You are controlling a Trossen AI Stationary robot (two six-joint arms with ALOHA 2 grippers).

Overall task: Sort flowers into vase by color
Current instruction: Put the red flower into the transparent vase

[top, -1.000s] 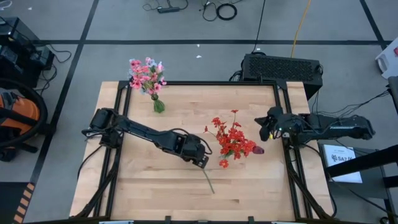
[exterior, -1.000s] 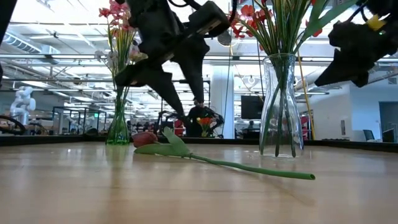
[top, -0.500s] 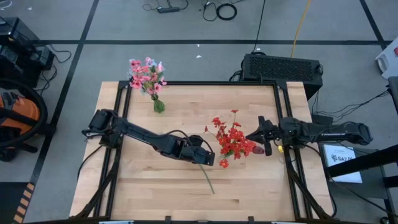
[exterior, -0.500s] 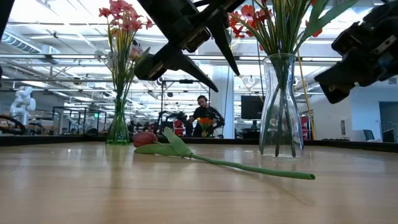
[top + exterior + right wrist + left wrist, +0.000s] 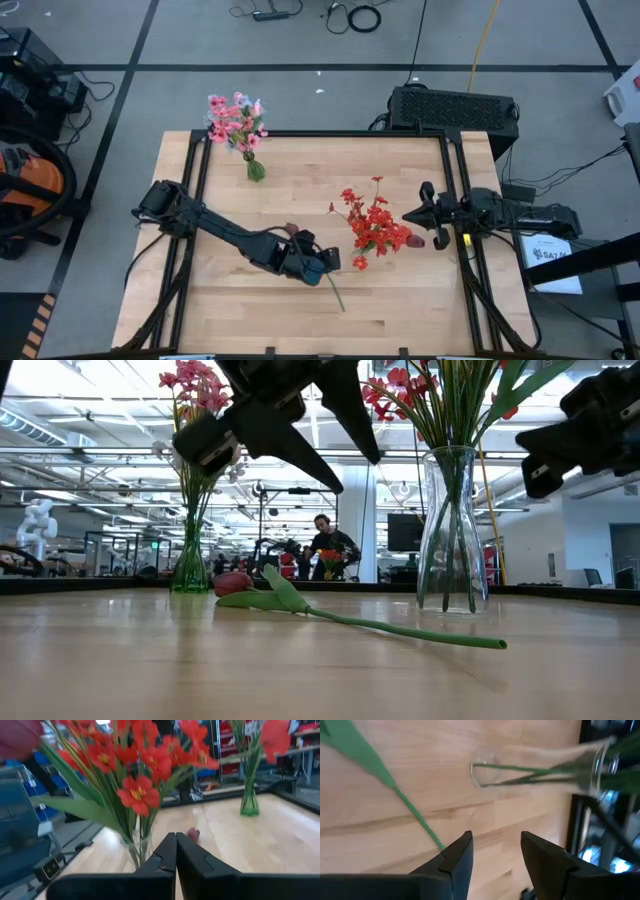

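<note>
A red tulip [image 5: 233,582] lies flat on the table on its leaves and its long green stem [image 5: 400,629]; in the high view its stem [image 5: 334,294] points at the near edge. My left gripper [image 5: 328,262] hangs open above that stem, touching nothing; in the left wrist view its fingers [image 5: 456,856] stand beside the stem [image 5: 415,812]. A clear vase [image 5: 449,530] of red flowers [image 5: 375,225] stands right of centre. A green vase [image 5: 255,170] with pink flowers [image 5: 237,120] stands at the far edge. My right gripper [image 5: 412,215] is shut, level, beside the red bunch.
Black frame rails [image 5: 455,170] run along the table's edges. A dark maroon bloom [image 5: 417,240] hangs at the right side of the red bunch, close to my right gripper. Bare wood lies along the near edge [image 5: 250,320]. A person stands far behind the table [image 5: 328,545].
My left gripper has rolled about its own line and swung a little toward the near edge, staying open above the tulip's stem. My right gripper has tipped from slanting down to level and risen a little at the right edge, still shut. The tulip has not moved.
</note>
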